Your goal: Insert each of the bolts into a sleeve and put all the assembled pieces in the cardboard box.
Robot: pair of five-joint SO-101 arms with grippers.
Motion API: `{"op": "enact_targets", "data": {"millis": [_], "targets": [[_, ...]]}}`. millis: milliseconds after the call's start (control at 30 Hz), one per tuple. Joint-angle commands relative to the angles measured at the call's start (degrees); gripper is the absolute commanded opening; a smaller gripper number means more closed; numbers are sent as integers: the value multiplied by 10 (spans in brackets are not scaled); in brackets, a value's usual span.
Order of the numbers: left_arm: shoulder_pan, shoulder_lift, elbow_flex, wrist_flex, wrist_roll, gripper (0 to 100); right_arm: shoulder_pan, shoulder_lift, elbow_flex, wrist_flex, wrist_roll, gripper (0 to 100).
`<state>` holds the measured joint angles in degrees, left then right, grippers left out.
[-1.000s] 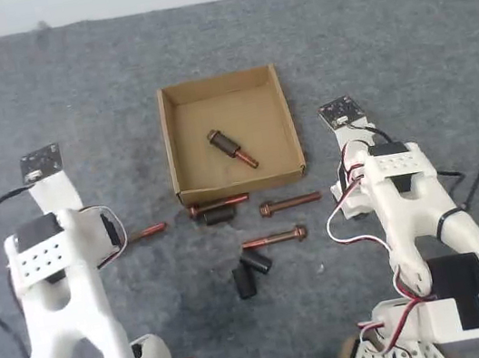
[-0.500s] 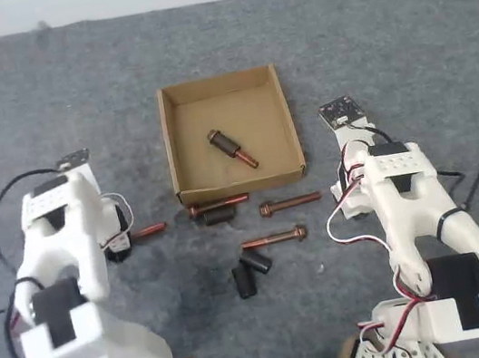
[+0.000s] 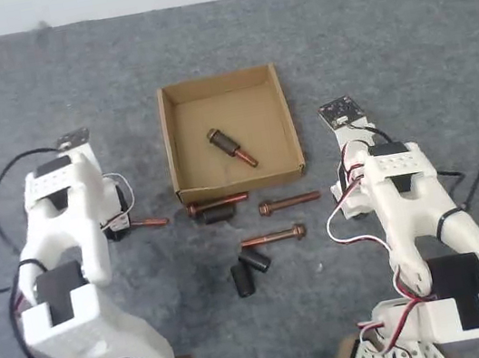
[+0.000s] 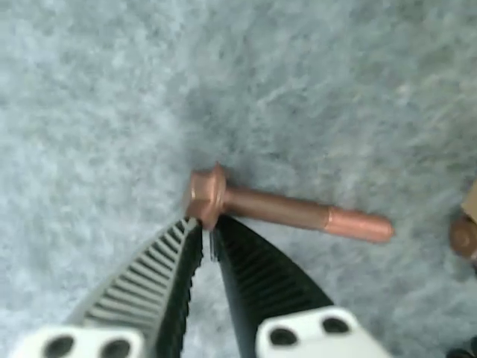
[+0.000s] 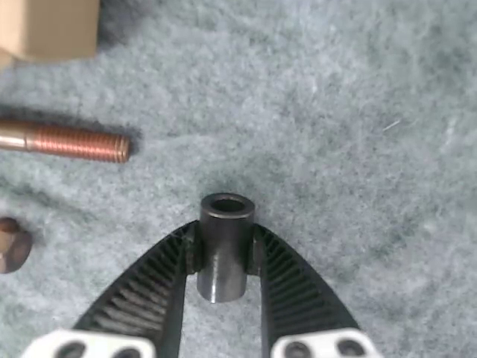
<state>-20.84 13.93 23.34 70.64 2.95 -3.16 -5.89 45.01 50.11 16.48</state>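
I note the left gripper (image 4: 209, 228) has dropped and shut beside a bolt (image 4: 287, 211) head; the right gripper (image 5: 224, 240) clamps a sleeve (image 5: 226, 257), so insertion should follow.

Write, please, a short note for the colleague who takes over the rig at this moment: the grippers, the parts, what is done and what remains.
Left gripper: shut beside the head of a bolt, left of the cardboard box.
Right gripper: shut on a black sleeve, to the right in front of the box.
Done: one assembled piece lies in the box.
In front of the box: three loose bolts and three loose sleeves.
Left: four bolts to sleeve, then box.
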Motion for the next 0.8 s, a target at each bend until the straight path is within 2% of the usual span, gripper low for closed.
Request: {"op": "enact_targets", "data": {"millis": [0,267,367,500,767], "targets": [[9,-18,-23,-4,3,14,0,-5,-25,-9,-3,6],[9,-37,0,-31,6,11,0,-5,-25,-9,-3,6],[9,-1,-25,-28,11,11,0,-5,-25,-9,-3,6],[7,31,-66,-27,54,11,0,-5,-25,-9,-3,6],[22,-9,-73,-30,58,11,-5,-5,-25,-9,-3,6]]}}
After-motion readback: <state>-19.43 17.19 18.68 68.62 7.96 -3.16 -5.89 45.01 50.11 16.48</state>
